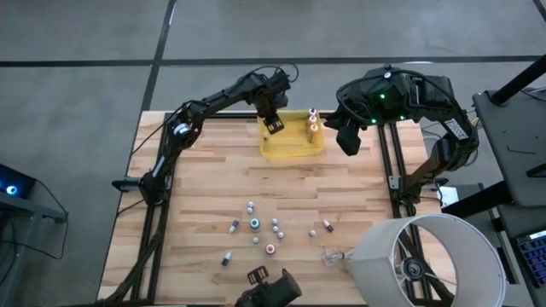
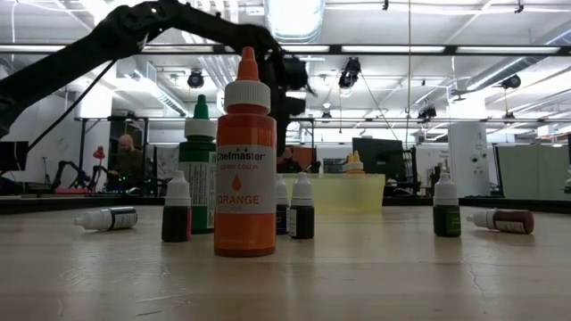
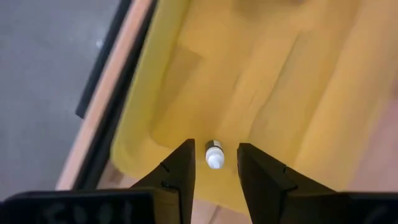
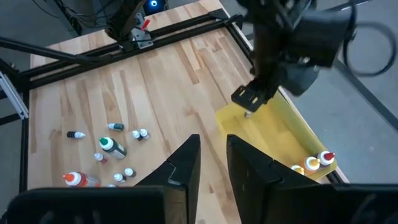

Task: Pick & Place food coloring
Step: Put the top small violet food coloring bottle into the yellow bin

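overhead, table-level, perhaps two wrist-close views

The left arm reaches from its base at the table's left edge up and across toward the far side, elbow bent, its wrist turned downward. The left gripper (image 1: 274,125) points down, fingers (image 3: 180,171) parted with a narrow gap between them. The right arm sits folded back at the far right corner, the right gripper (image 1: 350,141) held high off the table, its fingers (image 4: 186,163) slightly apart and holding nothing.
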Motion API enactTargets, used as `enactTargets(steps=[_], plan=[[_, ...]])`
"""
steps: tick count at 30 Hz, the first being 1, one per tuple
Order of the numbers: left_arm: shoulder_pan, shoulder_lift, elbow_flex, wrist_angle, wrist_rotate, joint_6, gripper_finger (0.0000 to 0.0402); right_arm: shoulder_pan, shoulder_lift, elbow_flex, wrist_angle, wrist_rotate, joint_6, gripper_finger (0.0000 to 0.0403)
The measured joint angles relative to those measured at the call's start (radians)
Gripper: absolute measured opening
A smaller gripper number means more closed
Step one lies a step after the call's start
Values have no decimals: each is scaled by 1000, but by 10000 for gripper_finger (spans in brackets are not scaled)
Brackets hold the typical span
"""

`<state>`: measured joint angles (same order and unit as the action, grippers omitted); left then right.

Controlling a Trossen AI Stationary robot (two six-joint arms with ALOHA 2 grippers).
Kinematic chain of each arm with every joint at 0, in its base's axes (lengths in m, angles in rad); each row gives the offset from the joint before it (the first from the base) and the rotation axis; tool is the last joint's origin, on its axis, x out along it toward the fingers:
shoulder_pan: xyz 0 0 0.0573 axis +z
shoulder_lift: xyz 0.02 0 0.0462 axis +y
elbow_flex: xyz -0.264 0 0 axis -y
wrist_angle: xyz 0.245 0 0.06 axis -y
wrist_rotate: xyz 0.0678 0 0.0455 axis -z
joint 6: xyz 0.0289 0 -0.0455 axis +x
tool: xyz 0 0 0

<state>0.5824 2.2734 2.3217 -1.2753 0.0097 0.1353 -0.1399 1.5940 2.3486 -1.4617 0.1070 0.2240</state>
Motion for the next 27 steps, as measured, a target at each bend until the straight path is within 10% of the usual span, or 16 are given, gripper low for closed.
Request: enactTargets(steps=[27], plan=[[-227, -708, -541, 334, 21, -190, 92, 0, -1, -165, 90, 0, -24, 111]])
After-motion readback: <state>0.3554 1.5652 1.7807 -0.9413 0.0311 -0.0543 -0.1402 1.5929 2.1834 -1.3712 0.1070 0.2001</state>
